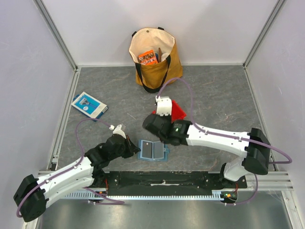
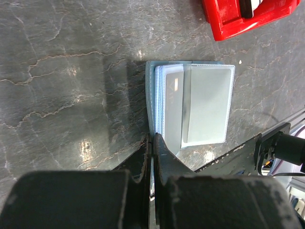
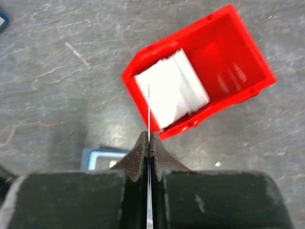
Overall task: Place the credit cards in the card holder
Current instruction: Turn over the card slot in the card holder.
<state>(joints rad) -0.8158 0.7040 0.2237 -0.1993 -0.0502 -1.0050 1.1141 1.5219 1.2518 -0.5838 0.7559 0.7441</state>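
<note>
Teal wallet [image 2: 190, 105] is lying open and flat on the table [image 1: 214, 95], close to my bases, sleeves up. My left tool [image 2: 153, 140] is shut on its near edge, pinning it down as far as I can tell. My right tool [image 3: 149, 138] is clamped on one card [image 3: 148, 107], which is edge-on to its own camera. It hangs between the red bin [image 3: 228, 67] and the wallet.

Progress-wise, one card is picked but not in a sleeve yet. A whole stack of white cards [image 3: 171, 90] sits in the bin, so I reckon most of the job's left. The sleeves look grey and glossy, and I can't tell if any of them already has a card in it.

Other stuff: a tan tote bag [image 1: 155, 62] by the far wall and a blue-and-white box [image 1: 89, 105] off to the left, both well apart from the action. Nothing really blocks the way. My left tool does take up one edge of the wallet, though, so I'd guess the card has to slide in from another side.
</note>
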